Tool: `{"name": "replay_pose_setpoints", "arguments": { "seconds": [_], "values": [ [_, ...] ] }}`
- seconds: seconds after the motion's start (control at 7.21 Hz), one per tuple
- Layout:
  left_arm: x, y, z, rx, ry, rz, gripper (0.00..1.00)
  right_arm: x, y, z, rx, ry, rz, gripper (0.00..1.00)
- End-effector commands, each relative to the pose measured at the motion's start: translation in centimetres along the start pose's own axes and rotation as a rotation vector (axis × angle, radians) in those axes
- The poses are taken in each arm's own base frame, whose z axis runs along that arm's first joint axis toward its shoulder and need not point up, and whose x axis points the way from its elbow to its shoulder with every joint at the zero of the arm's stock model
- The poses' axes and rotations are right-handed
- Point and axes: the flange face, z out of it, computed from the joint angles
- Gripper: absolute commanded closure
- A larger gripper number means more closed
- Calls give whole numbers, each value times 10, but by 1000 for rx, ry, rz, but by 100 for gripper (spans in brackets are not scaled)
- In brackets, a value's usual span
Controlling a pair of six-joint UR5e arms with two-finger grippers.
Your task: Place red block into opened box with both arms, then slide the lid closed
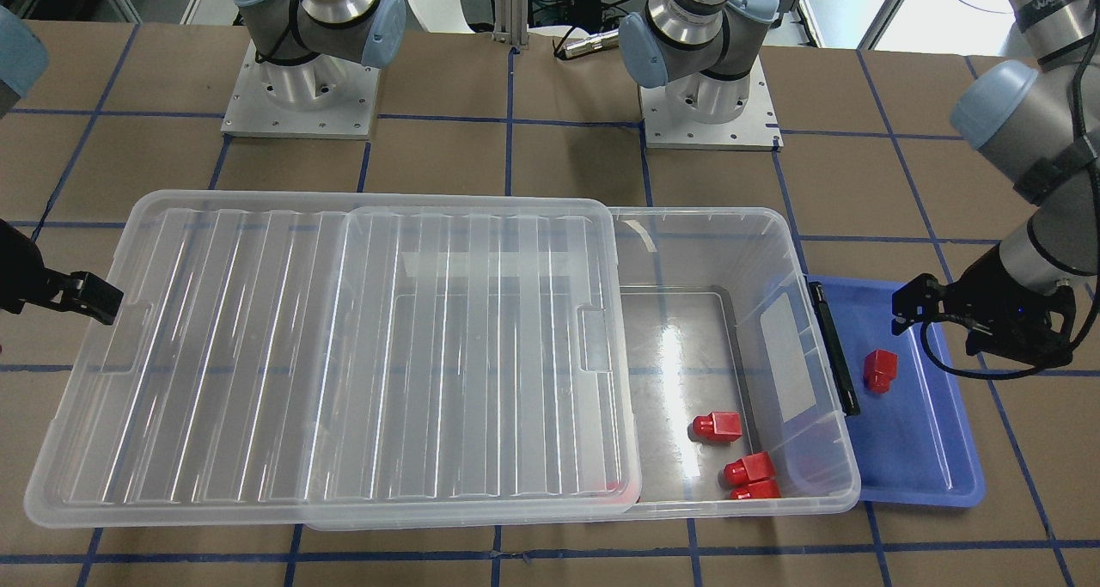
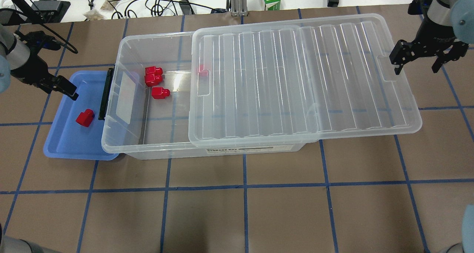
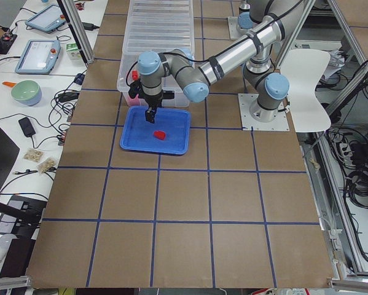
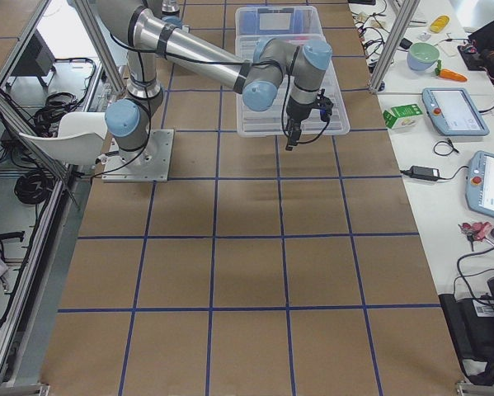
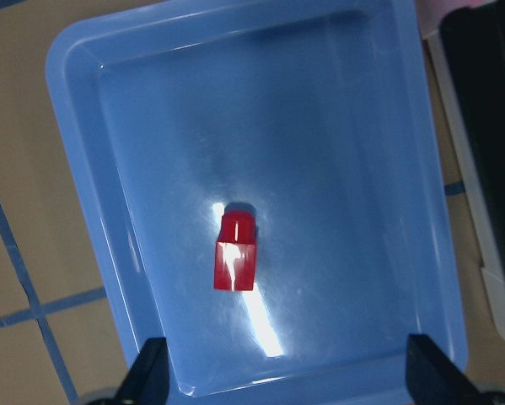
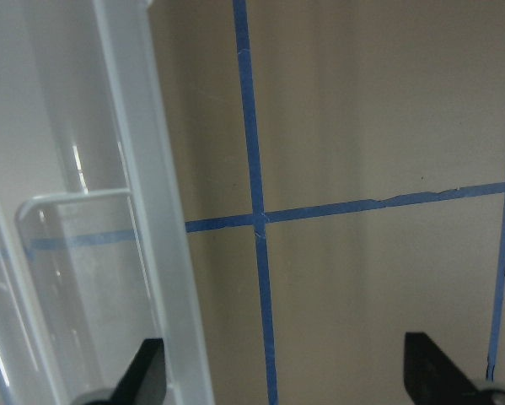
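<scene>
- Brown table (image 2: pixel 244 208) w/ blue tape lines (image 2: pixel 244 186) in a grid.
- Red block (image 2: pixel 84 117): lies alone in blue tray (image 2: pixel 59 149), near the box's black latch bar (image 2: pixel 107 93). Prob. light, stiff, glossy so slippery. Pinch the squarish body across flat sides, not the stub.
- Left hand (image 5: pixel 290 380): spread wide, empty, above tray w/ block in its view.
- Right hand (image 2: pixel 416 66): spread, empty, by lid's outer short end.
- Box (image 2: pixel 126 151): three other blocks (image 2: pixel 153 77) in uncovered end, a fourth partly under lid edge.
- Lid (image 2: pixel 296 79): covers most of box, overhangs far end. Thin, likely flexy, so push at notch.
</scene>
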Motion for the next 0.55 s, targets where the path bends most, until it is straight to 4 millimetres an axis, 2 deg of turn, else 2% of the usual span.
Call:
{"name": "replay_pose_setpoints", "arguments": {
  "seconds": [0.0, 0.14, 0.28, 0.42],
  "values": [
    [-10, -3, 44, -9, 12, 26, 0, 3, 3, -4, 5, -3, -4, 0],
    [-12, -5, 54, -11, 16, 24, 0, 0, 4, -14, 23, -9, 5, 0],
    [-16, -7, 71, -2, 4, 26, 0, -4, 8, -43, 59, -13, -1, 0],
    [-18, -4, 91, -20, 23, 18, 0, -17, 15, -64, 60, -36, -24, 0]
  ]
}}
